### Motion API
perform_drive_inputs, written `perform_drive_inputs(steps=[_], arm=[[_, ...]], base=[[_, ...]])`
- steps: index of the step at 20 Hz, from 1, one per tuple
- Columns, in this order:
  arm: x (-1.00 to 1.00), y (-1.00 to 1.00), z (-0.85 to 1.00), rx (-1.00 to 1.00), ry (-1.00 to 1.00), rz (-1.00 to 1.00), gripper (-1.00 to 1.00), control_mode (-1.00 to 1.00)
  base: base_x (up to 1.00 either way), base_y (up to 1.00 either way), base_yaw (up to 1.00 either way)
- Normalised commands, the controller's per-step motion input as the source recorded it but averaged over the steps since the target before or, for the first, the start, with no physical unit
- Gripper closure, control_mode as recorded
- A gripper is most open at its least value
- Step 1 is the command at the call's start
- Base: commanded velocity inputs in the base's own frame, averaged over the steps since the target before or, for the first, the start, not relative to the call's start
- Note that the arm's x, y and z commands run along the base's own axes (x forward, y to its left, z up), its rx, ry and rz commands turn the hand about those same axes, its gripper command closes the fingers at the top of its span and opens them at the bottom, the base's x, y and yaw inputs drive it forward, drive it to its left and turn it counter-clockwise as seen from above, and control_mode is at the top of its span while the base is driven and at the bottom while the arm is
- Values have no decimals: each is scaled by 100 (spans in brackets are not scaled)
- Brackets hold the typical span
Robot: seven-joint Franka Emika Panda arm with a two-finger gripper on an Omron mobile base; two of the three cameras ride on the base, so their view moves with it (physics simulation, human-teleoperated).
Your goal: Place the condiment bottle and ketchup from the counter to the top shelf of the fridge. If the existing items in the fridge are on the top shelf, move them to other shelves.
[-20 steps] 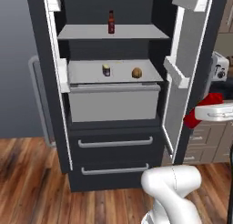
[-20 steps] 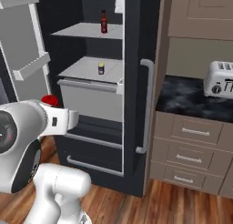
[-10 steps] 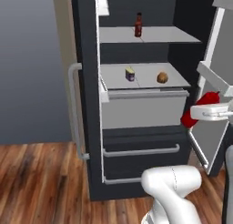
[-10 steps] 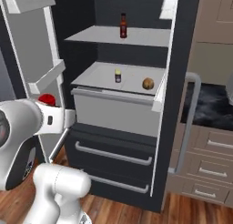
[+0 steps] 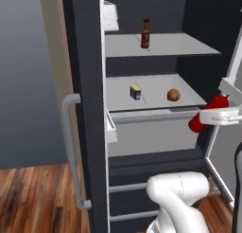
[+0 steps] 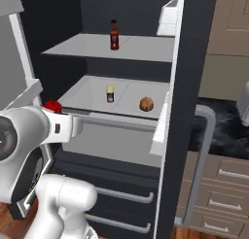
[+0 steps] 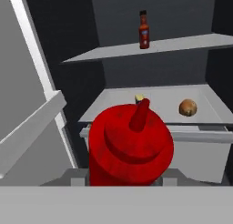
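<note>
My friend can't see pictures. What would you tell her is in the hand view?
A red ketchup bottle sits in the robot's end effector, close up, facing an open fridge. A dark sauce bottle stands on the top shelf. On the shelf below sit a small yellow-topped jar, partly hidden by the ketchup's tip, and a round brown food.

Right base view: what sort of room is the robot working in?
A kitchen, by the look of it: an open fridge with food on its shelves, and beside it a dark countertop over cabinet drawers.
</note>
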Motion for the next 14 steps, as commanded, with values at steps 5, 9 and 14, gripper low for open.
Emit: perform_drive_inputs(steps=[5,9,14], arm=[[0,0,0,0,0,0,100,100],[0,0,0,0,0,0,100,100],[0,0,0,0,0,0,100,100]], base=[[54,27,-12],[56,26,-9],[61,39,-8]])
